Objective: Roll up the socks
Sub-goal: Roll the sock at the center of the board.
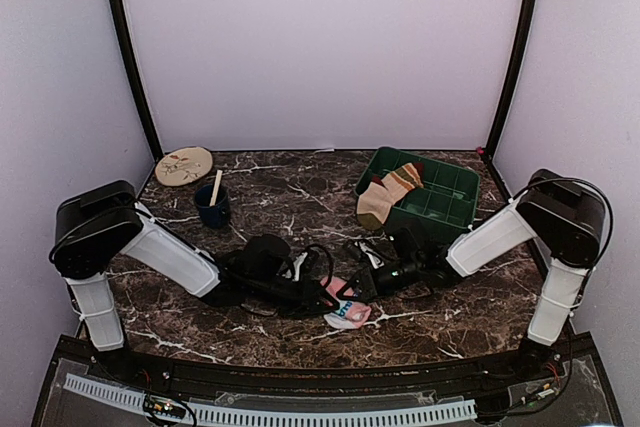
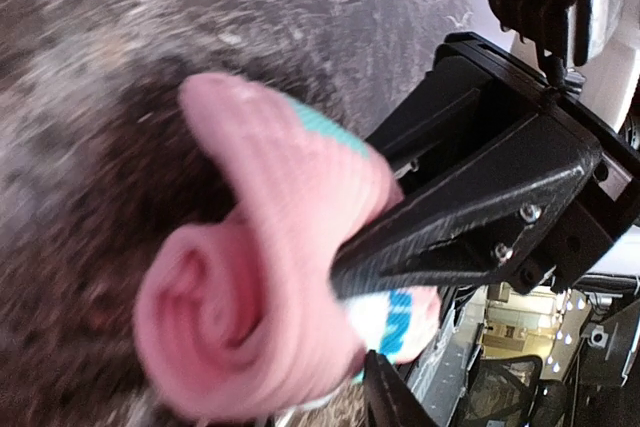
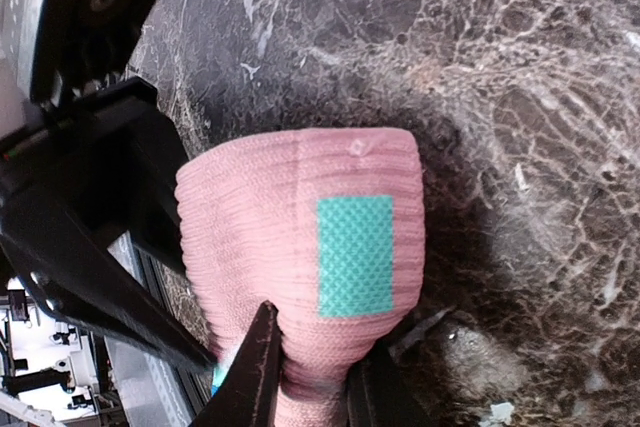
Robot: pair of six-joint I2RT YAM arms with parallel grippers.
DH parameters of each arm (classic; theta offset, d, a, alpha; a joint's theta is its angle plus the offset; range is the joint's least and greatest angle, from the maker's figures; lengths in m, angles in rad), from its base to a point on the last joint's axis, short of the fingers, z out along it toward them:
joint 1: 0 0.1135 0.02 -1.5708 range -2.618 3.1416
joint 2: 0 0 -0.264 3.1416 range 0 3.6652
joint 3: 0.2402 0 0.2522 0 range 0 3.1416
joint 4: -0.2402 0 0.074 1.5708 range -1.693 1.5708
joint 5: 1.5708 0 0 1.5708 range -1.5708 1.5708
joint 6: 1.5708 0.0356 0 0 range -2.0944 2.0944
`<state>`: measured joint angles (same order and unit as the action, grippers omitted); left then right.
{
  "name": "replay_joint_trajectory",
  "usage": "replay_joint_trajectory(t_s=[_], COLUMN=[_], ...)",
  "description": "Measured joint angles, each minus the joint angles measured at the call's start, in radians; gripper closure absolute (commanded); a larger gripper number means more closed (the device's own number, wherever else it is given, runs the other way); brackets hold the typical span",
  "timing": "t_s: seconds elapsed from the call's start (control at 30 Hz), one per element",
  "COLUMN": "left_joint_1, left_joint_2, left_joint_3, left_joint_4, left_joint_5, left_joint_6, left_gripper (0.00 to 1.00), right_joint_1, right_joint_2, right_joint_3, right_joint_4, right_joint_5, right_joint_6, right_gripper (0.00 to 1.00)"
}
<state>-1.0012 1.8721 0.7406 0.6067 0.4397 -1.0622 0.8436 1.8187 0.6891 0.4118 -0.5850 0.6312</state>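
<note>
The pink sock (image 1: 347, 313) lies at the table's front centre, wound into a loose roll (image 2: 250, 297) with a mint-green patch (image 3: 355, 255). My right gripper (image 3: 315, 387) is shut on the roll's narrow end, one finger on each side. My left gripper (image 1: 322, 294) comes in from the left and sits against the roll. Only one of its fingertips (image 2: 385, 397) shows; the sock hides the other. The right gripper's finger (image 2: 450, 232) crosses the left wrist view. The tan striped sock (image 1: 385, 197) hangs over the near-left rim of the green tray (image 1: 450, 209).
A dark blue cup (image 1: 212, 207) with a stick in it stands at the back left. Behind it lies a round patterned plate (image 1: 184, 165). The green tray sits at the back right, close behind my right arm. Walls close in three sides.
</note>
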Motion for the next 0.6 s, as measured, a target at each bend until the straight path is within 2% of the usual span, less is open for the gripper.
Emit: replay_joint_trajectory(t_s=[0.2, 0.33, 0.43, 0.47, 0.5, 0.6], left_joint_1=[0.005, 0.005, 0.005, 0.005, 0.005, 0.005], left_joint_2=[-0.099, -0.104, -0.095, -0.091, -0.084, -0.069], left_joint_3=[-0.024, -0.024, -0.015, -0.008, 0.002, 0.043], left_joint_4=[-0.163, -0.207, -0.212, -0.212, -0.211, -0.189], left_joint_5=[-0.027, -0.028, -0.015, -0.013, -0.01, 0.004], left_joint_6=[0.008, 0.001, -0.014, -0.019, -0.025, -0.045], left_gripper=[0.59, 0.57, 0.5, 0.3, 0.19, 0.17], right_joint_1=[0.0, 0.0, 0.001, 0.001, 0.001, 0.002], right_joint_2=[0.002, 0.001, -0.004, -0.008, -0.013, -0.027], right_joint_3=[0.0, 0.0, -0.002, -0.005, -0.008, -0.017], right_joint_4=[-0.002, -0.002, -0.005, -0.008, -0.011, -0.02], right_joint_5=[-0.002, -0.001, 0.006, 0.009, 0.012, 0.021], right_joint_6=[0.002, 0.002, 0.002, 0.002, 0.001, -0.002], right_gripper=[1.0, 1.0, 1.0, 1.0, 1.0, 1.0])
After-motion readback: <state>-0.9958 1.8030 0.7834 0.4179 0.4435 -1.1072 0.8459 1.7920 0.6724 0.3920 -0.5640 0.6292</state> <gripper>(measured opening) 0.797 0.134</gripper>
